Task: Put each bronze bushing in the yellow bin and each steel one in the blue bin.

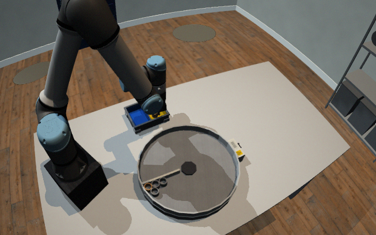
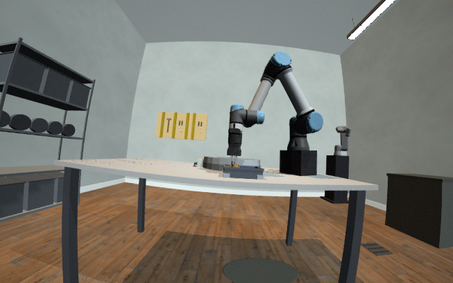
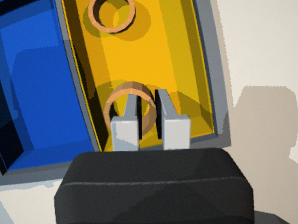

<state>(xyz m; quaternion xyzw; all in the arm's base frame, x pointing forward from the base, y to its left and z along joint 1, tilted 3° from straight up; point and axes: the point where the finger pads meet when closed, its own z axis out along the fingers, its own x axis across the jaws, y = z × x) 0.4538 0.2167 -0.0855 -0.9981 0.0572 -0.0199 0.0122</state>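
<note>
Low over the yellow bin (image 3: 166,36), the claw (image 3: 148,119) was clamped on a bronze bushing (image 3: 120,99), one finger inside the bore and one outside, pinching the wall at the ring's three o'clock side. A second bronze bushing (image 3: 112,11) lay in the bin toward twelve o'clock; the blue bin (image 3: 36,76) adjoined at nine o'clock. Being a rigid, smooth, thin-walled metal ring, it probably would not deform but could slip, so gripping across the wall seemed sound.

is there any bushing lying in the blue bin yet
No, in the wrist view the blue bin shows only bare floor, while one bronze bushing lies in the yellow bin.
</note>
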